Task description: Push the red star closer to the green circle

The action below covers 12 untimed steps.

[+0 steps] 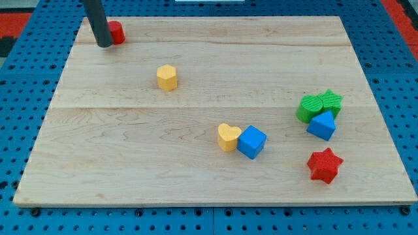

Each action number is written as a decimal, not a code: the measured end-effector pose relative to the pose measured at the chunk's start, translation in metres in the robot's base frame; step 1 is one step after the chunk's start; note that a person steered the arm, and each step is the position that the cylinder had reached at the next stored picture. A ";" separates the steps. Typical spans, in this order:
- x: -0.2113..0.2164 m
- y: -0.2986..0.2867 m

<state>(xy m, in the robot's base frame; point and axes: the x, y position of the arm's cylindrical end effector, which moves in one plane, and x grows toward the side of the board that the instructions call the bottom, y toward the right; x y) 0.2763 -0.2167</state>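
Note:
The red star (324, 165) lies near the board's lower right. The green circle (310, 108) sits above it at the right, touching a green star (331, 100) on its right and a blue triangle-like block (321, 125) just below it. The blue block lies between the red star and the green circle. My tip (103, 44) is at the board's top left, far from both, touching the left side of a small red block (117, 32).
A yellow hexagon block (167, 77) lies left of centre. A yellow heart (228, 137) touches a blue cube (252, 141) at lower centre. The wooden board (130, 170) rests on a blue pegboard.

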 end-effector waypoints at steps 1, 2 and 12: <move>-0.001 -0.003; 0.013 0.000; 0.283 0.379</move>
<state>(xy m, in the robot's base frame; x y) 0.5590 0.1627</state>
